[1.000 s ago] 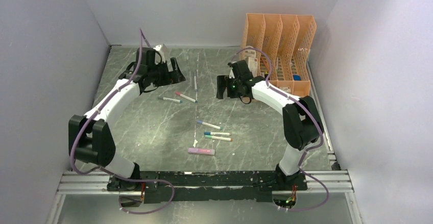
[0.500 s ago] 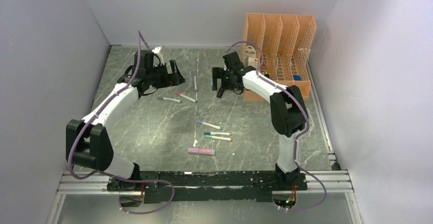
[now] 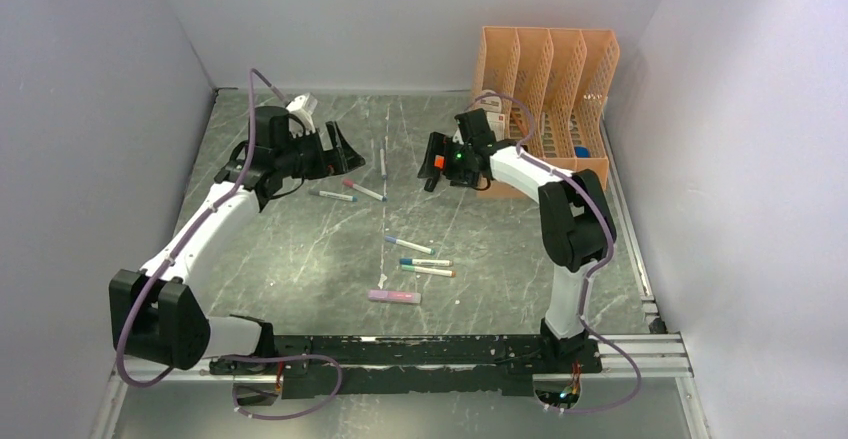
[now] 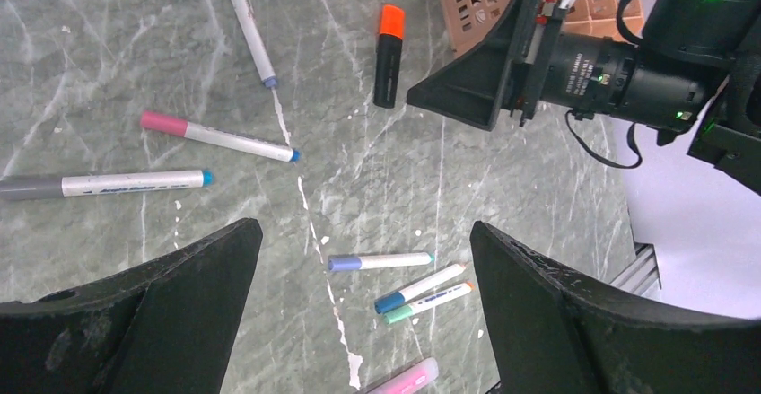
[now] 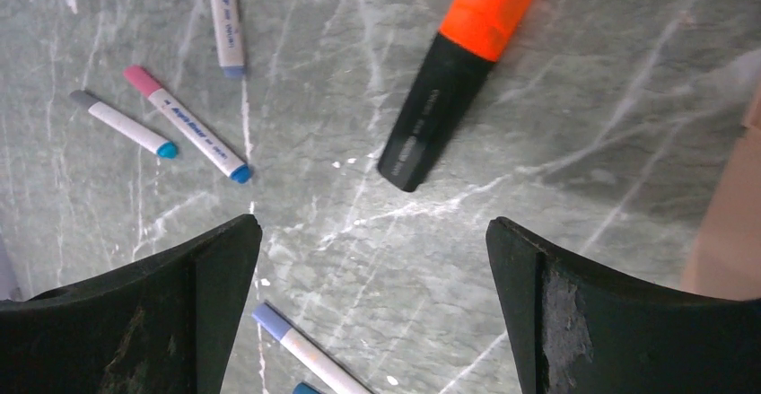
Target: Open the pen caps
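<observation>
Moved since a second ago: the right arm's elbow has swung in toward the organiser, and the left arm's elbow has dropped toward the near left corner. The pens lie where they lay.

Claws, 2.
- Left claw [image 3: 335, 149]: fingers spread wide, gripping nothing, hanging over the far left of the table [image 3: 300, 249].
- Right claw [image 3: 433, 166]: fingers spread wide, gripping nothing, over the black marker.

Pens, 8, all flat on the table, none touched by a claw.
- 1 black marker [image 5: 431, 111], orange cap [image 5: 489, 8] on, just ahead of the right claw's fingertips and not between them.
- 1 white pen [image 3: 382, 162], lying between the two claws.
- 1 with a pink cap [image 4: 163, 123] and 1 with a grey cap [image 4: 27, 188], side by side near the left claw.
- 1 with a lilac cap [image 4: 341, 263], 1 blue-ended pen [image 3: 425, 262] and 1 green-ended pen [image 3: 428, 271], grouped mid-table.
- 1 pink pen [image 3: 394, 297], nearest the arm bases.

Every cap that can be made out sits on its pen.

Organiser [image 3: 545, 59], 1: peach mesh, four compartments, far right corner.
</observation>
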Robot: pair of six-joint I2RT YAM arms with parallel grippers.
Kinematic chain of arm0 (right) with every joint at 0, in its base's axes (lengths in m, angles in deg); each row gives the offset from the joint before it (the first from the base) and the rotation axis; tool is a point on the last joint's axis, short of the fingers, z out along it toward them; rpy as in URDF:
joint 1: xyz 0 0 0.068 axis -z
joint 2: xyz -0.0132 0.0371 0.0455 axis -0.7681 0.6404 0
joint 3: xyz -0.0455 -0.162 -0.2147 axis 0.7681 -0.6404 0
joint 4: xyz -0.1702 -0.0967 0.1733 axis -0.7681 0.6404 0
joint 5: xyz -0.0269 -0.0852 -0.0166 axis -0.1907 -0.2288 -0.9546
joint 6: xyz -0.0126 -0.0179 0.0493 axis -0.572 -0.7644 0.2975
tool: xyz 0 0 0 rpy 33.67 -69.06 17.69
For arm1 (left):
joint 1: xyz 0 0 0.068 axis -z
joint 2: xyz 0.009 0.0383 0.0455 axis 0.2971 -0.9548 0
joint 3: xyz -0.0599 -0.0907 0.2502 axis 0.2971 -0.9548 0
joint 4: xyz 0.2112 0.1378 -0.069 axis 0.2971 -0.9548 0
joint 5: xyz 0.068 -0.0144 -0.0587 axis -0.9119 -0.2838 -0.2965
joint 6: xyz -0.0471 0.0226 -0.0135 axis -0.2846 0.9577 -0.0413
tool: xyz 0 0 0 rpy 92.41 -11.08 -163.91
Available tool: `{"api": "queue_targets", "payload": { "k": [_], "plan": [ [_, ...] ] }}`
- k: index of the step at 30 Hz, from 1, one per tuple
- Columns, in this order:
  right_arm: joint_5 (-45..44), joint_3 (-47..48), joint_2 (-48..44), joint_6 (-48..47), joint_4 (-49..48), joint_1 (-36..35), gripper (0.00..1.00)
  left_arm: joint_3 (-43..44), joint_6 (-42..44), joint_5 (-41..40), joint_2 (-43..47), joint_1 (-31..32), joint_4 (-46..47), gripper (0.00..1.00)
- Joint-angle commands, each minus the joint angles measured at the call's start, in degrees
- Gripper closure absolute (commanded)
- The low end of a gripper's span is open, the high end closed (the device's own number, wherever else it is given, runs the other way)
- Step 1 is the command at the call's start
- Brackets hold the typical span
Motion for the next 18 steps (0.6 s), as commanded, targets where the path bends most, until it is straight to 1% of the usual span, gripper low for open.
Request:
{"api": "queue_targets", "payload": {
  "k": [1,3,7,9,11,14,16,18],
  "plan": [
    [0.29,-1.49,-1.86,1.91,-2.47,-1.99,0.0,-0.02,0.86,2.81,1.78,0.22,-1.78,0.01],
    [-1.84,-1.77,-1.5,1.68,-1.61,-2.67,0.0,0.72,1.0,3.28,1.93,0.22,-2.78,0.01],
    [-9.13,0.1,-0.12,-0.57,2.71,-5.01,0.0,2.07,1.52,3.51,1.95,0.21,-3.88,0.01],
    [-10.91,0.79,0.89,-1.2,3.46,-7.21,0.0,3.03,2.03,2.87,1.69,0.22,-4.75,0.01],
    [-14.82,3.22,2.68,-2.79,5.59,-9.12,0.0,3.74,2.25,2.3,1.59,0.2,-4.85,0.01],
    [-21.89,9.84,7.47,-5.21,10.64,-11.85,0.06,4.27,2.12,1.7,1.46,0.22,-4.53,0.01],
    [-24.72,12.19,9.78,-5.82,12.18,-13.1,0.13,4.27,2.08,1.21,1.41,0.22,-4.81,0.01],
    [-26.13,14.08,11.94,-5.95,13.11,-13.54,0.16,3.7,2.12,0.56,1.54,0.22,-4.88,0.01]
  ]
}}
